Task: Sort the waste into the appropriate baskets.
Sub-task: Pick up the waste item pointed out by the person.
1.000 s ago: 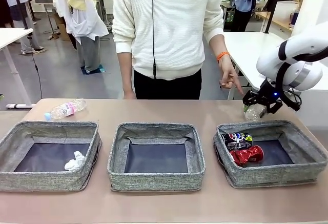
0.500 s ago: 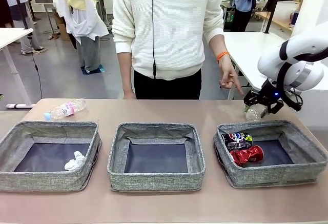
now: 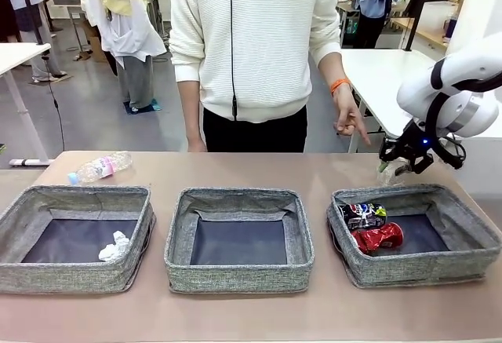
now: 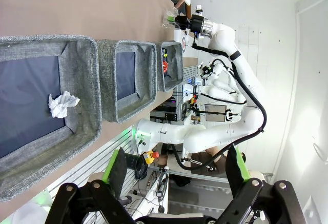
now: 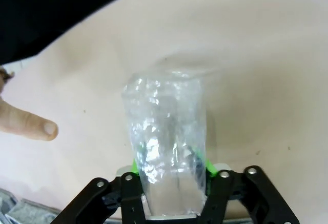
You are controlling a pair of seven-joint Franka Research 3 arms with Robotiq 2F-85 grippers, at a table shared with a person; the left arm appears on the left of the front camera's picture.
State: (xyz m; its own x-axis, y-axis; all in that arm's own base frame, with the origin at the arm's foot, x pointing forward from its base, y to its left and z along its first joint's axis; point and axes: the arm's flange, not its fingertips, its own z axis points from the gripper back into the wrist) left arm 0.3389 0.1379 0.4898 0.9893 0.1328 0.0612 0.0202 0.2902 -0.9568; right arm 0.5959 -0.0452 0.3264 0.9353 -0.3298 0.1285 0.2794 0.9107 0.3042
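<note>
The right gripper [image 3: 394, 164] is pinching the crumpled clear plastic cup [image 3: 390, 172] between its green pads at the table's 1 o'clock, just beyond the right basket [image 3: 416, 268], likely for a lift over a soft wall. That basket is holding the dark blue can [image 3: 362, 215] and dented red can [image 3: 378, 237], and the left basket [image 3: 70, 276] the paper ball [image 3: 115, 246], so the middle basket [image 3: 239, 276] seems meant for plastics. The bottle [image 3: 100, 167] is lying at 11 o'clock. The left gripper [image 4: 174, 157] is hanging with its fingers spread wide. A person's hand [image 3: 349, 119] is pointing down near the cup.
</note>
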